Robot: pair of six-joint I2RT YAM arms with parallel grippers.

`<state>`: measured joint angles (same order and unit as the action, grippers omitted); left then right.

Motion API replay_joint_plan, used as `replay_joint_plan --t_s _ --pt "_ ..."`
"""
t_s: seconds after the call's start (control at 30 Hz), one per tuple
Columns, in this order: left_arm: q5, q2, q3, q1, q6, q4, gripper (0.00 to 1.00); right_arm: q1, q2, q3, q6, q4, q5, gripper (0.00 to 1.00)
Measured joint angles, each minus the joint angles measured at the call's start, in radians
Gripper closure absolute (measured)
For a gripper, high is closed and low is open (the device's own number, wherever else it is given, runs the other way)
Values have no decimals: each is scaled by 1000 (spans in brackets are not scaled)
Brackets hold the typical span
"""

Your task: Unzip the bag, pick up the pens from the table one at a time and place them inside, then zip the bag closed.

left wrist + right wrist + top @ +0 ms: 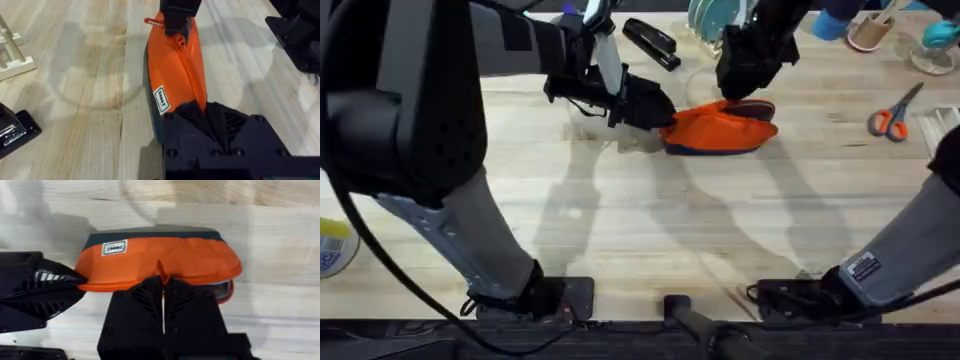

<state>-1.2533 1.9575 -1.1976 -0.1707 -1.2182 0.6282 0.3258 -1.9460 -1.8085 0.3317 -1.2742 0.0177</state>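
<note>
Now left claw pinches a bag end, right the zipper pull; table roomy

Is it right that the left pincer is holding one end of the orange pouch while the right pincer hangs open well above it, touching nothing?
Not quite. The left pincer does hold one end of the orange pouch, but the right pincer is not open or clear of it: the right wrist view shows its fingers shut on the zipper pull at the pouch's top seam.
</note>
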Motion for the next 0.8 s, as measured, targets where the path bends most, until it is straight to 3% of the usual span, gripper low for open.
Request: replay_joint_plan --t_s 0.33,0.8 --pt "0 0 0 0 7 0 958 -74 124 139 -26 87 -38 967" --pt "0 0 0 0 20 0 959 -154 133 153 -85 81 -68 967"
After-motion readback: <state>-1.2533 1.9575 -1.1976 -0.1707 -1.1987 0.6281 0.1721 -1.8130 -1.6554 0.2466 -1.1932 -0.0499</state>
